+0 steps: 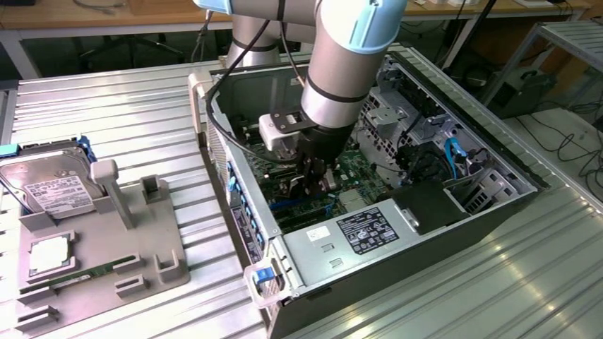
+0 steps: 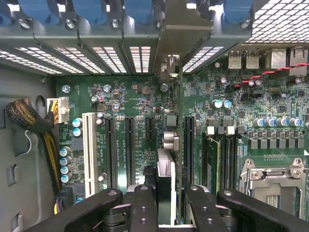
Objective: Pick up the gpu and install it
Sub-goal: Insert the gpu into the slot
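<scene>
Wrist view: we see our gripper (image 2: 166, 208) clamped narrowly on the gpu (image 2: 166, 179), held edge-on just above the motherboard (image 2: 125, 104) slots, inside the open computer case (image 1: 490, 176).

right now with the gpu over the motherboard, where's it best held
By its top edge, from above the open case, pinching across its flat faces. The gpu stands on edge over the motherboard, so its lower edge must stay free; the end effector looks clamped that way.

Ribbed metal table (image 1: 141, 113) carries open computer case (image 1: 490, 205) (on its side) and grey fixture tray (image 1: 155, 247).
</scene>
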You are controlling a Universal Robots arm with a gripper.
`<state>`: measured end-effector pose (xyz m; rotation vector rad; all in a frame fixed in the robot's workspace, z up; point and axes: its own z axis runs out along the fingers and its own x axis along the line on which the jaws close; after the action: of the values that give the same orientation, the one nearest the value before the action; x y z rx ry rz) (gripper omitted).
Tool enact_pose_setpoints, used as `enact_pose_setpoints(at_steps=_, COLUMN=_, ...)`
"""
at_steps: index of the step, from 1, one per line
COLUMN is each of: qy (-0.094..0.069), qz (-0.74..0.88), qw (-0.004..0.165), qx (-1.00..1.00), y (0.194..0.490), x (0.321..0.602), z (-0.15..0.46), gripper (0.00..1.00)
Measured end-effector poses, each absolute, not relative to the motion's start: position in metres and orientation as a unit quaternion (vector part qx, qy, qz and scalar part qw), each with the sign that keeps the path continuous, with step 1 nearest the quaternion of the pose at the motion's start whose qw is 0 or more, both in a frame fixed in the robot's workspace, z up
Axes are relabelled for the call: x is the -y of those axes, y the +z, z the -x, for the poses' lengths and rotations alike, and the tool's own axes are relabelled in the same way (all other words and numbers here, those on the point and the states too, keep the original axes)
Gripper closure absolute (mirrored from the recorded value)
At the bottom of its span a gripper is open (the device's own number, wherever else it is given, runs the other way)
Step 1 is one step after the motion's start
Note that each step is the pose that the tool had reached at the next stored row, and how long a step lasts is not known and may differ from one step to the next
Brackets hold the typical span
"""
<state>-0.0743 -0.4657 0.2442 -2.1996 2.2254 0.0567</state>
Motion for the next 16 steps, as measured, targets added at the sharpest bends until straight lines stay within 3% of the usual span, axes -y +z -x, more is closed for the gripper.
enact_pose_setpoints(at_steps=16, qy=0.021, qz=0.703, qw=0.008, qx=-0.711, y=0.2355, x=0.4655, z=0.0744, gripper=0.73)
